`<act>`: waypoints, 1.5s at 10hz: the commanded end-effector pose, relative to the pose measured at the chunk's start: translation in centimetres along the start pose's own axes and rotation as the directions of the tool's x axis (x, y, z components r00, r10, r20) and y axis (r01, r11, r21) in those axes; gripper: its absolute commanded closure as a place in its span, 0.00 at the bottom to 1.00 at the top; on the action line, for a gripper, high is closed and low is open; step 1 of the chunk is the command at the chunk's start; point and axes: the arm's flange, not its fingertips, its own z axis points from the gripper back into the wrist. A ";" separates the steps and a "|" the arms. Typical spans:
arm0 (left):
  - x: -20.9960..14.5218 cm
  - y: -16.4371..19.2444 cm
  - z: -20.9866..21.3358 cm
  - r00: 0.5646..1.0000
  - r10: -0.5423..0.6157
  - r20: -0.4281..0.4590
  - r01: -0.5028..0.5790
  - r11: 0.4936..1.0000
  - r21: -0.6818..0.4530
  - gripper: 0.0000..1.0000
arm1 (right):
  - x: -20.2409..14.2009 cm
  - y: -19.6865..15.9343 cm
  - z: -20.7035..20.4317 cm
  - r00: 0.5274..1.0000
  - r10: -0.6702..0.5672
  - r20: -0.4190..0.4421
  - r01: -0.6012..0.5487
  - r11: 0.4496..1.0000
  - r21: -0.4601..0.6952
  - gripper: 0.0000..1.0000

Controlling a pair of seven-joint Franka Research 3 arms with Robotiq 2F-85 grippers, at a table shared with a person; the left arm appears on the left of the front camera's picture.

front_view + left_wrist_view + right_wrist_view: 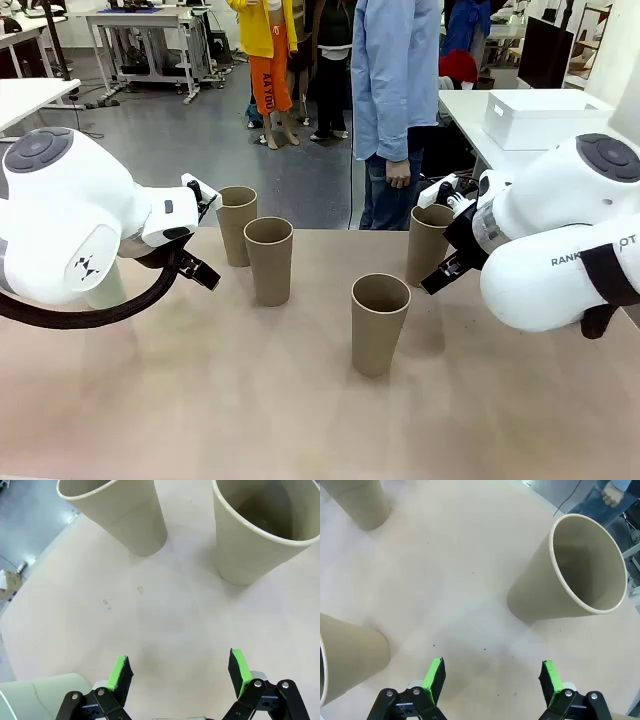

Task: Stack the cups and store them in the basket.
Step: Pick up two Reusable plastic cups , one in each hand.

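Tall tapered tan-brown cardboard-like cups: four upright, unstacked, none held.

Front view: far-left cup, mid-left cup, nearest cup and right cup stand apart on the pale beige tabletop. Left wrist view: left gripper, jaws spread wide, empty, over bare table; a cup ahead on one side, a cup on the other. Right wrist view: right gripper, equally wide, empty; one cup ahead, off to the right, two on the left. Handling, judged: light, thin-walled, easily tipped, crushable at the open rim; grip across the wall below the rim, gently, then lower straight into another cup.
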 end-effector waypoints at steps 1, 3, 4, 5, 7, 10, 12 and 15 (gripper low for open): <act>0.0 0.0 0.0 1.000 0.000 0.000 0.000 1.000 0.000 0.00 | 0.0 0.0 0.0 1.000 0.000 0.000 0.000 1.000 0.000 0.00; 0.0 0.0 0.0 1.000 0.000 0.000 0.000 1.000 0.000 0.00 | 0.0 0.0 0.0 1.000 0.000 0.000 0.000 1.000 0.000 0.00; 0.0 0.0 0.0 1.000 0.000 0.000 0.000 1.000 0.000 0.00 | 0.0 0.0 0.0 1.000 0.000 0.000 0.000 1.000 0.000 0.00; 0.0 0.0 0.0 1.000 0.000 0.000 0.000 1.000 0.000 0.00 | 0.0 0.0 0.0 1.000 0.000 0.000 0.000 1.000 0.000 0.00; 0.0 0.0 0.0 1.000 0.000 0.000 0.000 1.000 0.000 0.00 | 0.0 0.0 0.0 1.000 0.000 0.000 0.000 1.000 0.000 0.00; 1.4 0.6 2.3 0.999 -0.011 0.033 0.012 0.999 -0.044 0.00 | 1.8 -0.9 2.7 0.999 -0.020 0.032 0.021 0.999 -0.035 0.00; 2.8 2.5 6.8 0.998 -0.015 0.053 0.018 0.998 -0.057 0.00 | 4.0 -2.2 7.7 0.998 -0.025 0.062 0.028 0.998 -0.048 0.00; 1.4 6.2 15.1 0.984 -0.107 0.144 0.138 0.965 -0.222 0.00 | 2.9 -6.2 15.9 0.990 0.024 0.136 -0.031 0.998 0.051 0.00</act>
